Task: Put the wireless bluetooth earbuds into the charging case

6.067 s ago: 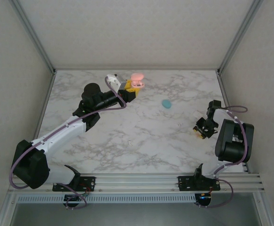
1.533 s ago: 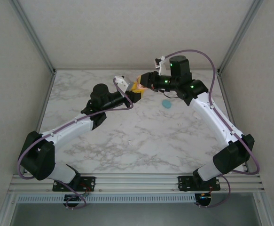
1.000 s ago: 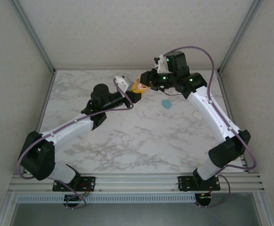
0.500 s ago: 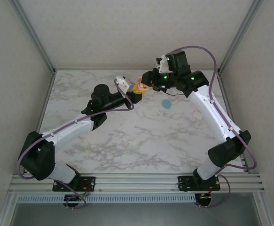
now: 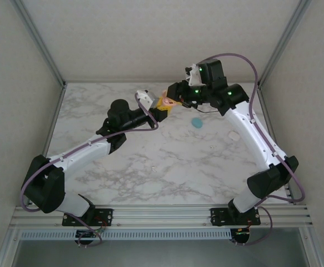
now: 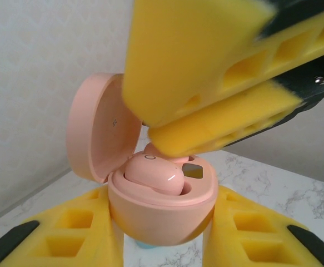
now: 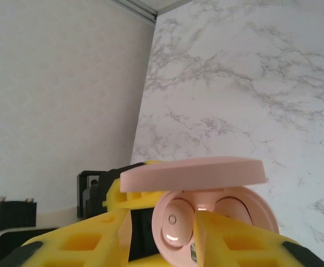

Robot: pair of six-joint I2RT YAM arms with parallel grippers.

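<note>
Plenty of open marble table (image 5: 167,167) lay near; one teal piece (image 5: 197,122) sat mid-far. By the far edge, left gripper (image 5: 162,107) clamped one open pink charging case (image 6: 162,214), both earbuds (image 6: 153,173) seated; right gripper (image 6: 150,130) narrow above it, grip unclear.

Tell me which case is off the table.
The pink case, open, gripped between the left fingers; the teal case lies on the marble table.
</note>
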